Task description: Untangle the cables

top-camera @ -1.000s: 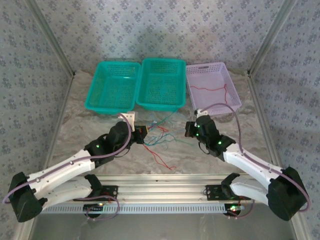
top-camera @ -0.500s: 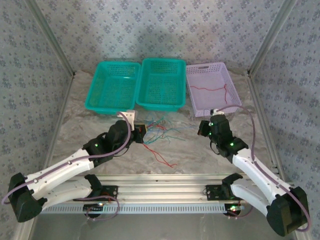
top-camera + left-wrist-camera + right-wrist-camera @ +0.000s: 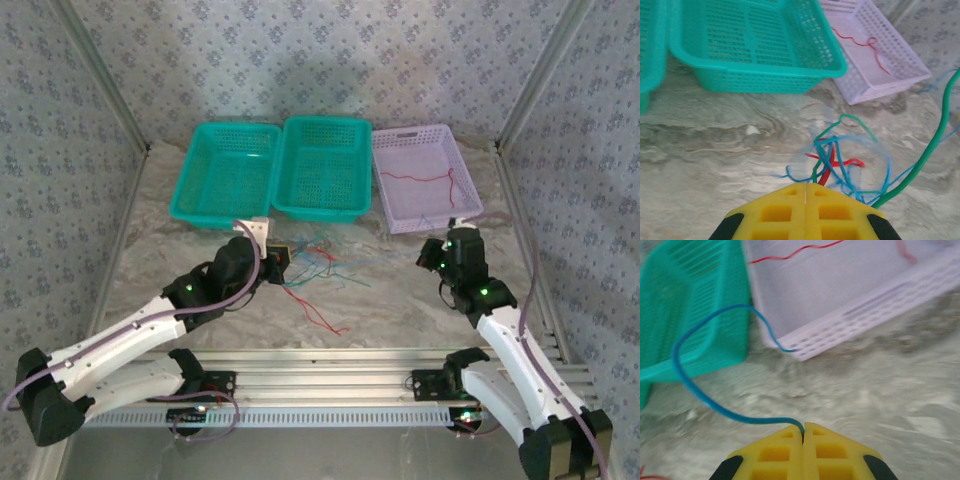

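A tangle of red, blue and green cables (image 3: 315, 262) lies in the middle of the table, with a red strand (image 3: 328, 318) trailing toward the near edge. My left gripper (image 3: 278, 258) is shut at the tangle's left end. In the left wrist view the cables (image 3: 837, 152) run out from under its closed yellow tip (image 3: 805, 186). My right gripper (image 3: 432, 256) is off to the right, in front of the purple basket (image 3: 383, 190). It is shut (image 3: 803, 431) on a blue cable (image 3: 690, 385), which arcs up and left from the tip.
Two teal baskets (image 3: 227, 172) (image 3: 322, 165) and the purple basket stand in a row at the back. A red cable (image 3: 425, 180) lies inside the purple one. Metal frame posts rise at both sides. A rail runs along the near edge.
My right gripper has drawn away to the right toward the purple basket, taking the blue cable with it. The left gripper has stayed nearly in place on the tangle.
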Controlling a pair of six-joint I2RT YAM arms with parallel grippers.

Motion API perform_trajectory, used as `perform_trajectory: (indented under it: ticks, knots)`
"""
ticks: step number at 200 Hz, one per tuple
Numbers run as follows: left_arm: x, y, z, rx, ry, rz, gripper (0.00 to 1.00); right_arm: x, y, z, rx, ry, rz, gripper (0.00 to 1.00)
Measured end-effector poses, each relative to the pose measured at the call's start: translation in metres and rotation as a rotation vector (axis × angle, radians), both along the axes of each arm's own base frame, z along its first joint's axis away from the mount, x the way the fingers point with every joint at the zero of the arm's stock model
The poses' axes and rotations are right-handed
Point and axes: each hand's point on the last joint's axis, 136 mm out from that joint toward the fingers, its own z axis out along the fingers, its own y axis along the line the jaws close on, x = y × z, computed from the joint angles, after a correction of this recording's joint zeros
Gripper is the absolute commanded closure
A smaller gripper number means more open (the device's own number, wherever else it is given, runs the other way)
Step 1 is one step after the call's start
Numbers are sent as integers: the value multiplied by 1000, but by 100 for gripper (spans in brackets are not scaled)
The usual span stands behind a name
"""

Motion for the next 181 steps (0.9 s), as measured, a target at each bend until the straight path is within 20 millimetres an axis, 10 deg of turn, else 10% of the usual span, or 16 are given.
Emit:
perform_trajectory:
  ticks: [84, 181]
  knots:
    - [4, 8, -2, 14, 3, 35, 100, -1, 6, -1, 14, 8, 24, 100]
    - [7, 33, 5, 108, -19, 97, 100, -20, -68, 37, -67, -29, -262, 100]
